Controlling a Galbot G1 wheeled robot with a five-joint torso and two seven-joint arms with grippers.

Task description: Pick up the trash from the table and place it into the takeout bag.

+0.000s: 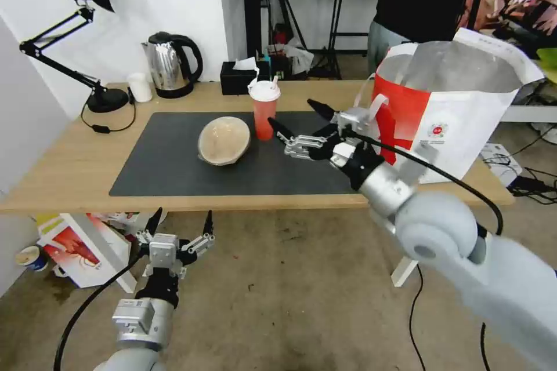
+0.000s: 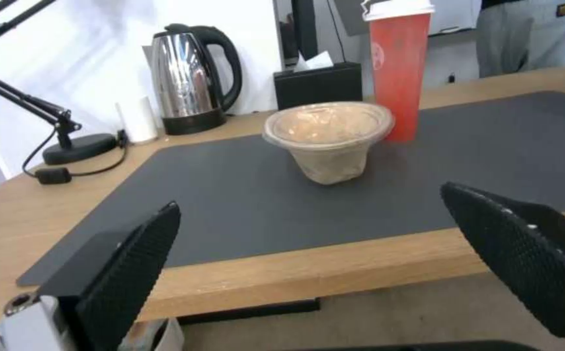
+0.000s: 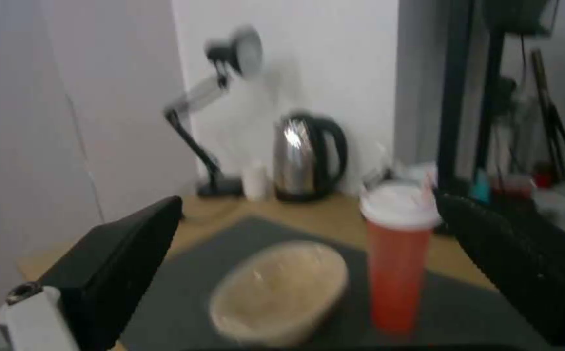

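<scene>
Two trash items stand on the surface: one beige bowl and one red cup with white lid and straw. Both sit on the single dark mat, the bowl near its middle, tilted in the head view, the cup just right of and beyond it, upright. One bag stands open at the right end of the surface, close to the near edge, foil lining showing.

At the far edge, left to right: one lamp, one small white cup, one kettle, one tissue box.

Right tool: wide open, holding nothing, over the mat between cup and bag, tips pointing toward the cup, not touching it. Left tool: open, empty, below and in front of the near edge, over the floor.

The mat's near strip and its left part are bare. One printed box lies on the floor under the left end.
</scene>
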